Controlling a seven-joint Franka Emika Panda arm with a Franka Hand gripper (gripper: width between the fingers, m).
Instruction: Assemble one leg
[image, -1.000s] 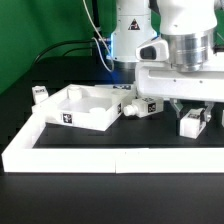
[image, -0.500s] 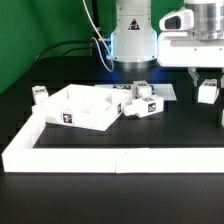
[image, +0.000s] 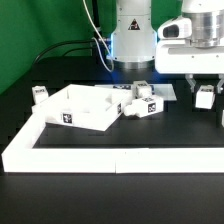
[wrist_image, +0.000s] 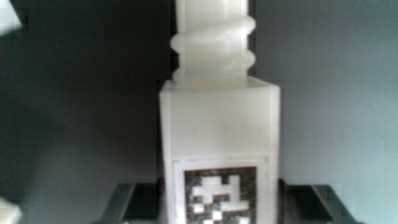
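Note:
My gripper is at the exterior view's right, raised above the black table, shut on a white leg with a marker tag. In the wrist view the leg fills the middle, a square post with a threaded screw end pointing away, held between my two dark fingers at its tagged end. A white square tabletop with a tag lies at the exterior view's left. More white legs lie beside it near the robot base.
A long white rail runs along the front of the table. A small white tagged block stands at the far left. The robot base and cables stand behind, before a green backdrop.
My gripper rose from low over the table with the leg, swung to the exterior view's right edge, and has now come slightly back left and down.

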